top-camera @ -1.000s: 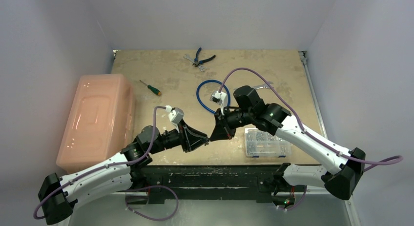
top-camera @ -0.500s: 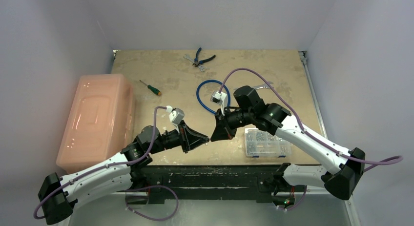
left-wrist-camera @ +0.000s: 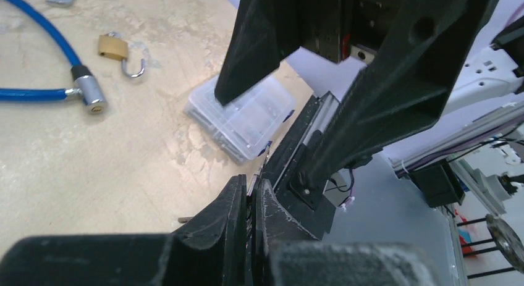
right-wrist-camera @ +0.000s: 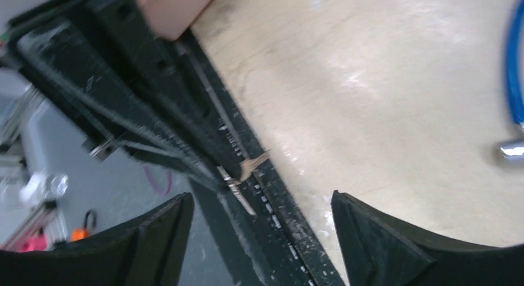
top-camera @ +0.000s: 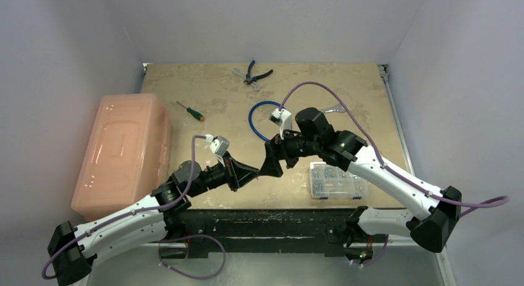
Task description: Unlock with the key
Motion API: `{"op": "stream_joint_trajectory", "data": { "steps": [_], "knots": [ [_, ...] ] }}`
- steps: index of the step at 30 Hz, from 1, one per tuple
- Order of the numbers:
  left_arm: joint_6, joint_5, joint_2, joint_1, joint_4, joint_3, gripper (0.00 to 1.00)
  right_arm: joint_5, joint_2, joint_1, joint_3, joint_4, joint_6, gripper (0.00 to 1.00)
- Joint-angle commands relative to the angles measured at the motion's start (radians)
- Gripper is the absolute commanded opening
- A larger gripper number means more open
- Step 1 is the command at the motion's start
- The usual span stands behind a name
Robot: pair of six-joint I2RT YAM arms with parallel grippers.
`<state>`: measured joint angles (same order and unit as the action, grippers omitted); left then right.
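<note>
While the left gripper (left-wrist-camera: 250, 199) is clenched tight on the key (right-wrist-camera: 235, 187), the right gripper (right-wrist-camera: 261, 199) faces it nose to nose with its jaws spread wide and nothing in them. The key is a thin silver sliver poking out of the left fingertips (left-wrist-camera: 233, 202), held in the air over the near edge of the table (top-camera: 204, 94). In the right wrist view it sits in the gap ahead of the right fingers (right-wrist-camera: 157, 233), touching neither. In the left wrist view it shows edge-on only, too thin to read any detail. The brass padlock (left-wrist-camera: 114, 48) lies flat on the table well apart from both grippers, near the silver end of the blue cable lock (left-wrist-camera: 37, 94) but not touching it; its shackle is open. The clear plastic parts box (top-camera: 337, 180) sits at the front right of the table, just beside the right forearm. A silver wrench (top-camera: 330, 109) lies behind the right arm. Pliers (top-camera: 254, 73) are at the far edge, and a green-handled screwdriver (top-camera: 188, 110) lies near the pink bin (top-camera: 123, 150) on the left side.
</note>
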<state>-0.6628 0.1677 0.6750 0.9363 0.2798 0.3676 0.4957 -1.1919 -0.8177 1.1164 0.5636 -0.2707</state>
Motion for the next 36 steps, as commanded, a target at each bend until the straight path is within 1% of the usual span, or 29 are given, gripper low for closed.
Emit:
{"op": "stream_joint_trajectory", "data": {
  "steps": [1, 2, 4, 6, 9, 11, 14, 18, 21, 23, 26, 31, 36],
  "knots": [
    [-0.025, -0.086, -0.025, -0.001, -0.017, -0.018, 0.00, -0.338, 0.006, 0.007, 0.035, -0.059, -0.112, 0.97],
    [-0.027, -0.095, -0.027, -0.001, -0.026, -0.019, 0.00, -0.416, 0.006, 0.009, 0.034, -0.060, -0.141, 0.99],
    [-0.030, -0.112, -0.031, 0.000, -0.039, -0.022, 0.00, -0.565, 0.001, 0.017, 0.033, -0.043, -0.239, 0.99],
    [-0.035, -0.127, -0.038, 0.000, -0.049, -0.028, 0.00, -0.646, -0.007, 0.038, 0.013, -0.051, -0.326, 0.99],
    [-0.041, -0.156, -0.051, 0.000, -0.068, -0.032, 0.00, -0.631, -0.061, 0.103, -0.001, -0.055, -0.412, 0.99],
    [-0.047, -0.164, -0.057, -0.001, -0.078, -0.034, 0.00, -0.659, -0.122, 0.133, 0.019, -0.007, -0.458, 0.99],
    [-0.059, -0.203, -0.061, 0.000, -0.106, -0.036, 0.00, -0.679, -0.208, 0.158, 0.042, 0.008, -0.475, 0.99],
    [-0.083, -0.258, -0.060, -0.001, -0.138, -0.043, 0.00, -0.718, -0.307, 0.172, 0.084, 0.026, -0.550, 0.99],
    [-0.094, -0.284, -0.060, -0.001, -0.159, -0.039, 0.00, -0.767, -0.391, 0.173, 0.160, 0.100, -0.611, 0.99],
    [-0.107, -0.328, -0.061, 0.000, -0.201, -0.025, 0.00, -0.798, -0.448, 0.173, 0.205, 0.143, -0.651, 0.99],
    [-0.131, -0.385, -0.060, 0.000, -0.248, -0.010, 0.00, -0.816, -0.495, 0.172, 0.233, 0.150, -0.694, 0.99],
    [-0.155, -0.377, -0.054, 0.000, -0.265, -0.013, 0.00, -0.831, -0.570, 0.173, 0.267, 0.164, -0.760, 0.98],
    [-0.169, -0.361, -0.037, -0.001, -0.242, -0.030, 0.00, -0.834, -0.628, 0.180, 0.308, 0.168, -0.766, 0.92]
  ]
}}
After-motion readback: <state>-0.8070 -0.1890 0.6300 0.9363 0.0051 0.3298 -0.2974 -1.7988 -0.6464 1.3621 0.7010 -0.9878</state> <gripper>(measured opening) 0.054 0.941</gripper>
